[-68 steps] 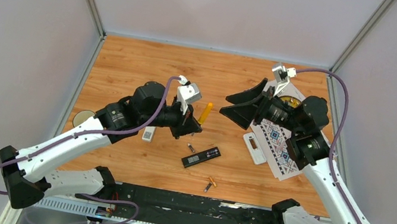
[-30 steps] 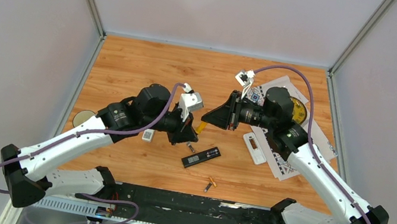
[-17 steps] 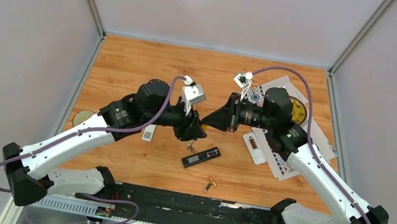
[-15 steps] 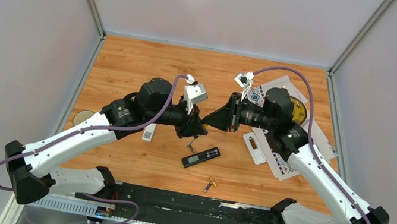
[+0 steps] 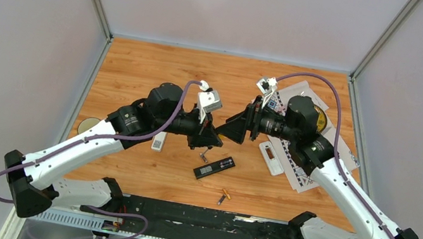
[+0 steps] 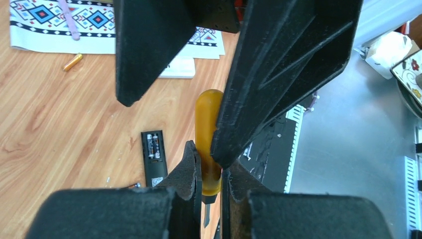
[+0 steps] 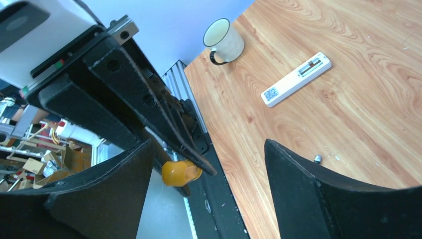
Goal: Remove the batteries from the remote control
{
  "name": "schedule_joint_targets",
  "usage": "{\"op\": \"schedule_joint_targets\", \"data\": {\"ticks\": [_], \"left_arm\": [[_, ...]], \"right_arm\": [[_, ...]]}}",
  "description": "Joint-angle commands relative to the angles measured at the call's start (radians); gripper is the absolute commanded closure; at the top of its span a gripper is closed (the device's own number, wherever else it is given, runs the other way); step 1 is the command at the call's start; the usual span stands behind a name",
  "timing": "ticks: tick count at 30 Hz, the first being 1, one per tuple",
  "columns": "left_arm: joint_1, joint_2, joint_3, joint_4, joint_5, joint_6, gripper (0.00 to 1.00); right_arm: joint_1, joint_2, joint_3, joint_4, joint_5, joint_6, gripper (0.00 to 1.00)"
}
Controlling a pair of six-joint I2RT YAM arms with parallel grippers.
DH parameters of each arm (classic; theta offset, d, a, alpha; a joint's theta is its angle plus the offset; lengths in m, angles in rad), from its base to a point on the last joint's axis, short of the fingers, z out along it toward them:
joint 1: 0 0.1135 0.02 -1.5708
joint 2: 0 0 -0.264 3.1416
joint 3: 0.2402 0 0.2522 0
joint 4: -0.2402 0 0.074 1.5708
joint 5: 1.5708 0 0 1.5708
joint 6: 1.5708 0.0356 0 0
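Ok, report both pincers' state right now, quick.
Left pincer: closed on the screwdriver, gripping its yellow handle.
Right pincer: open, holding nothing.

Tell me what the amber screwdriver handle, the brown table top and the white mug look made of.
Amber screwdriver handle: probably plastic, smooth with a slight translucent sheen.
Brown table top: wood or wood-look laminate, matte, with visible grain.
White mug: glossy ceramic or enamel; its dark rim hints at enamel.
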Motion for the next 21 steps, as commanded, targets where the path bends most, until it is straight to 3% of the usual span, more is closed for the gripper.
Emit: {"op": "schedule_joint_targets", "data": {"ticks": [1,12,17,21], "left_arm": [[0.006,-0.03,0.021,0.017,-0.033,0.022,1.0],[0.006,-0.032,0.03,-0.006,-0.033,0.031,1.0],[0.006,-0.028,0.032,-0.006,-0.019,0.031,1.0],[0.006,-0.028,0.032,-0.005,-0.018,0.031,1.0]], "right_arm": [[0.016,-0.033,0.013,0.022,-0.062,0.001,0.22],[0.016,-0.082,-0.01,0.005,-0.079,-0.026,0.39],[0.016,-0.046,-0.013,0.04,-0.09,-0.009,0.42],[0.016,-0.032,-0.012,0.043,-0.085,-0.006,0.57]]}}
